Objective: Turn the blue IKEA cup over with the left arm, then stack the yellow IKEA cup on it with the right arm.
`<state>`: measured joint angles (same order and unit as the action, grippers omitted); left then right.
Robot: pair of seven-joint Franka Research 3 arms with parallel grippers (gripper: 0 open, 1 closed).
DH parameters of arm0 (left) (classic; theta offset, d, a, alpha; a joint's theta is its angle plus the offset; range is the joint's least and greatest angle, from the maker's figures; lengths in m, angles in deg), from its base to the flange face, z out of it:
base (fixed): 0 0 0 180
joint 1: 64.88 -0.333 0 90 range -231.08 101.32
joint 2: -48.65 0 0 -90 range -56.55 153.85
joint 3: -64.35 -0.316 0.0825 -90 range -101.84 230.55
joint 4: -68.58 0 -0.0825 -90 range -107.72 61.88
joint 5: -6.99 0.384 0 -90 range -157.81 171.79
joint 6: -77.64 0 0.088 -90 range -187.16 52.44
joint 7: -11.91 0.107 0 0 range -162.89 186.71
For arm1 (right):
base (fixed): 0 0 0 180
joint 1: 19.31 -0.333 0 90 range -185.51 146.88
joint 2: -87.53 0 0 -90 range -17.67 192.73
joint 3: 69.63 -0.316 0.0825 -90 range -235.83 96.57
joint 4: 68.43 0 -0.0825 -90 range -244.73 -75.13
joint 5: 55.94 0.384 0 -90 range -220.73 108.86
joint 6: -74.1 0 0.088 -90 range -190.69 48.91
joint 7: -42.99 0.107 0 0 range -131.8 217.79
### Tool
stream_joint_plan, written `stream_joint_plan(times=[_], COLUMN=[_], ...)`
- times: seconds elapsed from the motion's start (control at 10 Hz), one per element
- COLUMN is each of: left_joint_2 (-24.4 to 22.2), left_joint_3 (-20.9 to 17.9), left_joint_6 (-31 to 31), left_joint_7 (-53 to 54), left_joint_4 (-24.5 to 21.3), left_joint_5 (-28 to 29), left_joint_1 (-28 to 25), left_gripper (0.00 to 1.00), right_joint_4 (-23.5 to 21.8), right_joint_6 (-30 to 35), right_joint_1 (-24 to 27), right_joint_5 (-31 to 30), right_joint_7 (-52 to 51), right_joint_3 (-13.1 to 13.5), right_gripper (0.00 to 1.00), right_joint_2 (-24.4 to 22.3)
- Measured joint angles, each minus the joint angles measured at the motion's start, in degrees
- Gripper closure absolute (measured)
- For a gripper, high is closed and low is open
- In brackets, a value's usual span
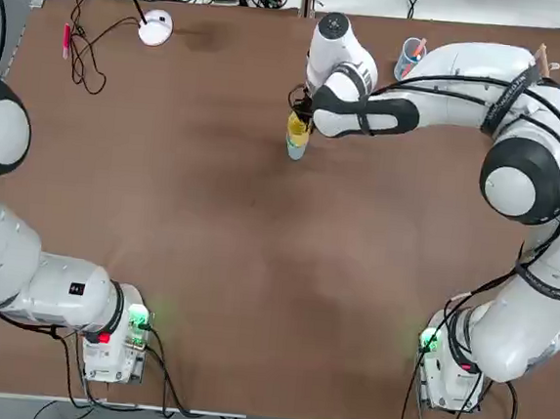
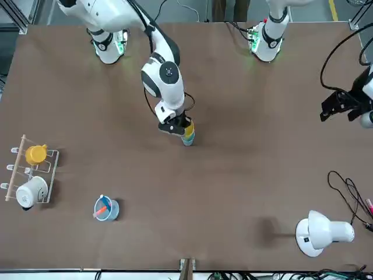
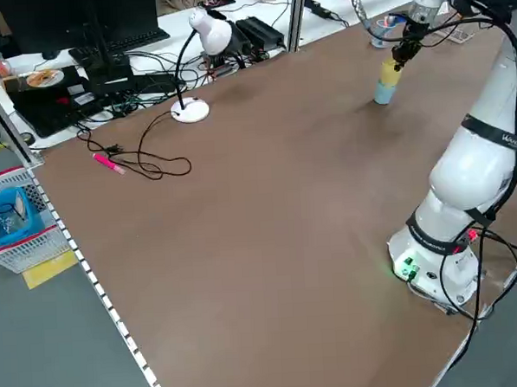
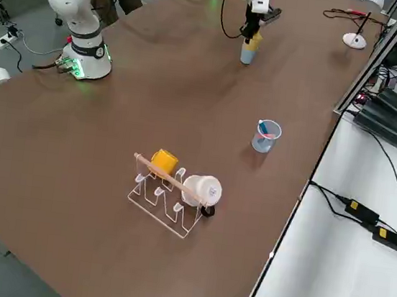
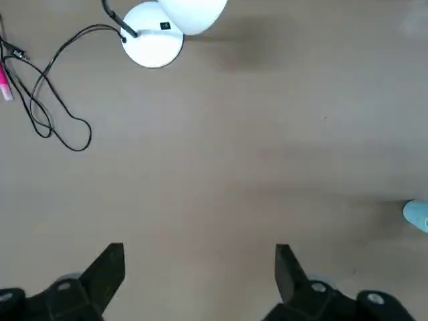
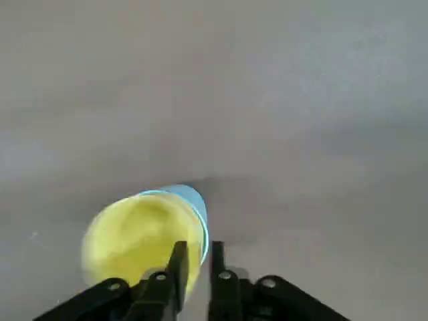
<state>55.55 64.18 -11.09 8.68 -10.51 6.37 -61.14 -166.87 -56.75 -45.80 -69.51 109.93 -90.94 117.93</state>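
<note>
The yellow IKEA cup [image 1: 298, 125] sits stacked on the blue IKEA cup [image 1: 295, 150] near the table's middle, toward the far side. The front view shows yellow [image 2: 187, 126] above and blue [image 2: 189, 139] below, resting on the table. My right gripper [image 1: 303, 109] reaches over the stack. In the right wrist view its fingers [image 6: 178, 257] stand close together, opening around the rim of the yellow cup [image 6: 134, 234], with the blue cup [image 6: 194, 197] peeking out behind. My left gripper [image 2: 341, 108] hangs open and empty far out at my left side, away from the stack.
A white desk lamp [image 1: 156, 27] with a black cable and a pink pen [image 1: 67, 39] sits at the far left. A see-through blue cup with pink sticks [image 1: 410, 54] stands far right. A wire rack [image 2: 32, 175] holds an orange mug and a white mug.
</note>
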Motion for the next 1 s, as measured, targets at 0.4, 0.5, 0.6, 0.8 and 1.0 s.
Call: stream_joint_plan(times=[0.4, 0.5, 0.6, 0.8, 1.0], left_joint_2=[-0.1, -0.1, -0.1, -0.1, -0.1], left_joint_3=[0.1, 0.1, 0.1, 0.0, 0.0], left_joint_6=[2.2, 2.7, 2.9, 2.9, 2.9], left_joint_7=[-0.1, -0.2, -0.2, -0.2, -0.2], left_joint_4=[0.2, 0.3, 0.3, 0.3, 0.3], left_joint_5=[0.0, 0.0, 0.0, 0.0, 0.0], left_joint_1=[0.2, 0.1, 0.0, -0.1, -0.1], left_gripper=[0.01, 0.01, 0.01, 0.01, 0.01], right_joint_4=[0.2, 0.2, 0.4, 1.1, 1.7], right_joint_6=[0.0, 0.0, 0.0, 0.9, 4.0], right_joint_1=[0.0, 0.1, 0.4, 3.7, 10.1], right_joint_5=[0.0, 0.0, 0.0, -0.1, 0.0], right_joint_7=[1.3, 1.3, 1.3, -2.6, -11.4], right_joint_3=[0.0, 0.0, 0.0, 0.1, 0.0], right_gripper=[0.33, 0.27, 0.22, 0.01, 0.0], right_joint_2=[0.0, 0.0, 0.0, -0.4, -2.0])
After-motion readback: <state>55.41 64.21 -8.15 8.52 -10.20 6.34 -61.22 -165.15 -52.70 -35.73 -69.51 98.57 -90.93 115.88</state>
